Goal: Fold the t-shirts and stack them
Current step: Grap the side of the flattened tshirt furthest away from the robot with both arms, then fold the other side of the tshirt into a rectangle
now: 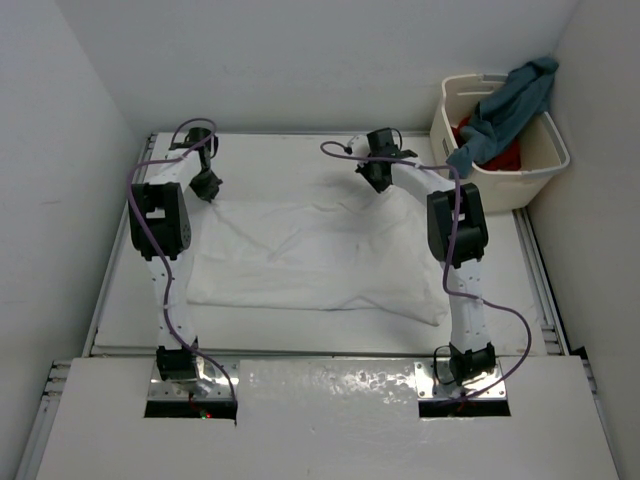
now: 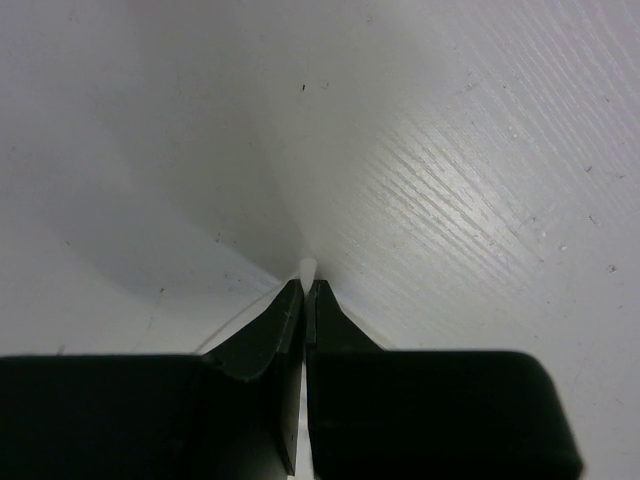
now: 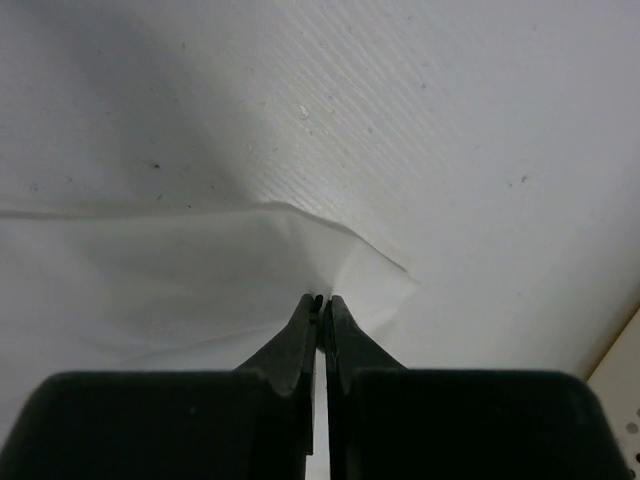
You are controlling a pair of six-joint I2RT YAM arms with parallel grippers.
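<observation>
The left gripper [image 2: 304,285] is pinching the white t-shirt [image 1: 320,260] at its far left corner. Its fingers are clenched, with a nub of white cloth showing between the tips. The shirt is lying spread out on the table [image 1: 280,160], rumpled along its near edge. The right gripper [image 3: 321,298] is sitting at the shirt's far right corner, its fingers pressing together on the cloth's pointed tip. Well to the right of the white t-shirt and beyond it, the blue-grey t-shirt [image 1: 510,105] is hanging over the rim of the basket [image 1: 525,185]. The red t-shirt [image 1: 500,157] is lying inside it.
</observation>
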